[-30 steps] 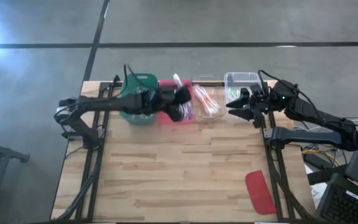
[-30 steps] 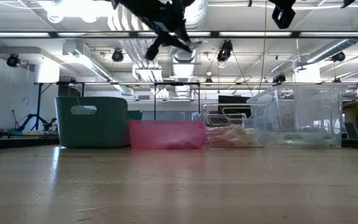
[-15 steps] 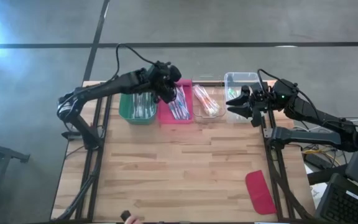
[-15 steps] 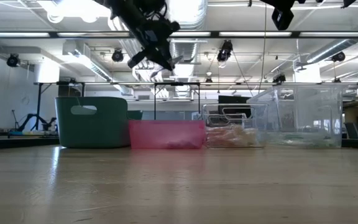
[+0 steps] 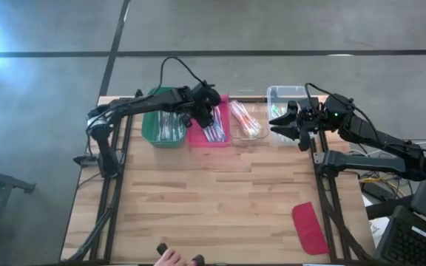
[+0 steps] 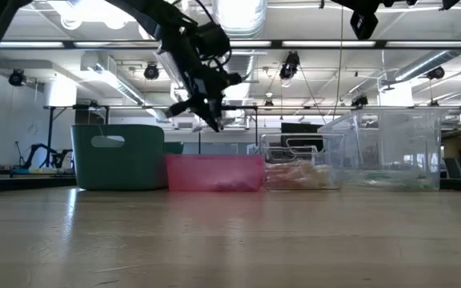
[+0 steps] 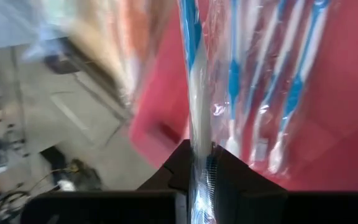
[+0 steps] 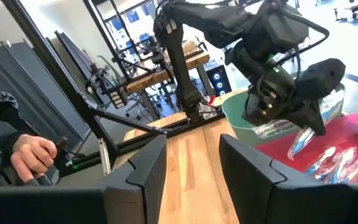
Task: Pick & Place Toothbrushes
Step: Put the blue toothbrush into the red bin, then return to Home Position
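1. Wooden planking forms the counter (image 5: 213, 199), and along its far edge four bins are lined up side by side: a green bin (image 5: 163, 127), a red bin (image 5: 211, 130), a clear bin with orange-accented brushes (image 5: 247, 123), and a clear tub (image 5: 285, 96).
2. A wrapped blue toothbrush (image 7: 193, 93) is held clenched in the left claw (image 5: 207, 112), seen in the left wrist view running straight out from between the jaws.
3. That brush is hanging above the red bin, where more blue toothbrushes (image 5: 214, 131) are lying with their long axes running roughly from 12 to 6 o'clock on the counter.
4. In the low view the left claw (image 6: 206, 108) is seen just above the red bin's rim (image 6: 214, 160), tilted downward.
5. The coming release is judged to turn on this: the bin lies directly beneath the claw, and the held brush is roughly in line with those already inside.
6. The right claw (image 5: 281, 124) is parked at about 3 o'clock from the bins, over the clear tub, with its jaws standing apart and nothing between them.
7. A flat red lid (image 5: 309, 227) is left lying near the counter's 5 o'clock corner.
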Controlling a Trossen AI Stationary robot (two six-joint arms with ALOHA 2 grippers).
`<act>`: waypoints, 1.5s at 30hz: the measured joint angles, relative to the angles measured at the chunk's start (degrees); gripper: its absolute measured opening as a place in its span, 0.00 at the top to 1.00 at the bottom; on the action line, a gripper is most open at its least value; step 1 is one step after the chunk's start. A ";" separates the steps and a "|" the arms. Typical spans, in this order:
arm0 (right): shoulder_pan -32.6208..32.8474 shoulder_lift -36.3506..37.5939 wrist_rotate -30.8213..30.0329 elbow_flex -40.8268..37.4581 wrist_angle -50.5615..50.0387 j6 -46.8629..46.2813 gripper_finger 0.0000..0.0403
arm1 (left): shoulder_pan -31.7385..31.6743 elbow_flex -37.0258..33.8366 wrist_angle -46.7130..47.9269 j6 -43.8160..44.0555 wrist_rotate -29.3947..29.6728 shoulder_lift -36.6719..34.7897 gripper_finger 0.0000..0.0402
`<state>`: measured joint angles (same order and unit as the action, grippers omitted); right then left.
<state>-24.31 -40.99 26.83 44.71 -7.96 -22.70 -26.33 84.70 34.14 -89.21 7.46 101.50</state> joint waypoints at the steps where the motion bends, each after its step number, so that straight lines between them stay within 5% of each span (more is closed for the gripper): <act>1: -0.01 -0.03 0.00 0.00 -0.35 0.29 0.65 | 0.00 0.35 0.69 0.18 -0.04 0.77 0.92; 18: 0.01 -0.39 0.01 -0.04 -7.15 3.71 0.73 | 0.02 6.80 7.92 2.97 -2.56 13.83 0.92; 32: 0.01 -0.48 0.02 -0.04 -8.62 5.48 0.79 | 0.77 6.98 5.62 2.71 -3.91 15.62 0.87; 45: 0.01 -0.45 0.02 -0.04 -9.12 6.25 0.79 | 1.55 7.40 5.92 8.20 -2.47 15.40 0.67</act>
<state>-24.29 -41.45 26.85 44.66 -17.08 -16.45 -24.78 92.09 40.06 -81.01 4.99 116.90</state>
